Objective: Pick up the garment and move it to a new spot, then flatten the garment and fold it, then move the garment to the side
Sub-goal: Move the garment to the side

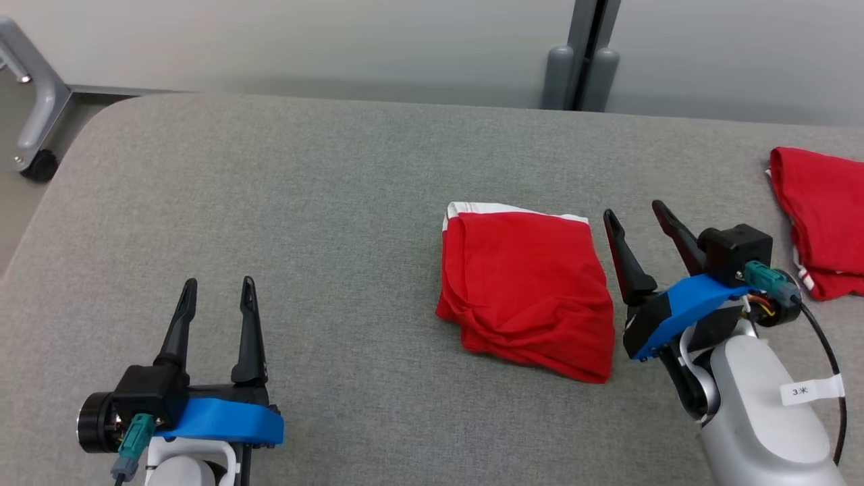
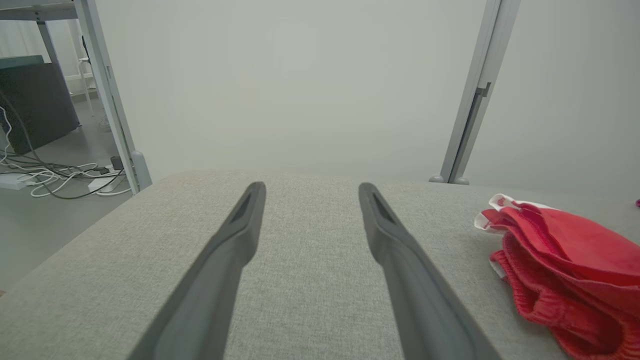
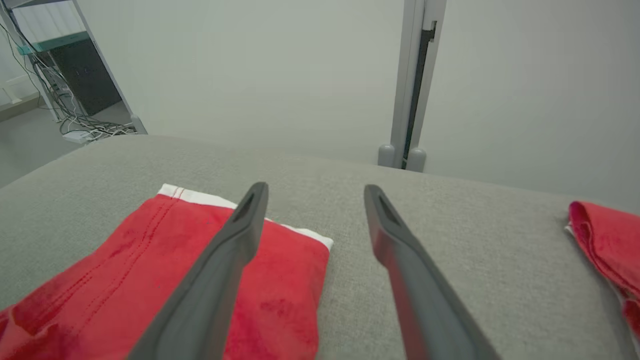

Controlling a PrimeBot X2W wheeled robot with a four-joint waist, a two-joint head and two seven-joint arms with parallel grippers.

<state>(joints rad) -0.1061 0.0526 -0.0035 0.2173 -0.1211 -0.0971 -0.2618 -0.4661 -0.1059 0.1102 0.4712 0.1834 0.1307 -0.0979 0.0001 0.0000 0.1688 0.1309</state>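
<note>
A red garment (image 1: 526, 290) with a white waistband lies folded into a compact block near the middle of the grey table (image 1: 304, 189). It also shows at the right of the left wrist view as the red garment (image 2: 565, 265), and under the left finger in the right wrist view as the garment (image 3: 150, 280). My right gripper (image 1: 636, 212) hovers just right of it, open and empty, one finger over its right edge. Down at the lower left my left gripper (image 1: 219, 287) stands open and empty, well apart from the garment.
A second red folded cloth (image 1: 820, 219) lies at the table's right edge, also seen as the red cloth (image 3: 607, 245). A grey partition post (image 1: 584, 54) stands behind the table. A wheeled frame leg (image 1: 34, 101) and floor cables (image 2: 55, 175) are off the far left corner.
</note>
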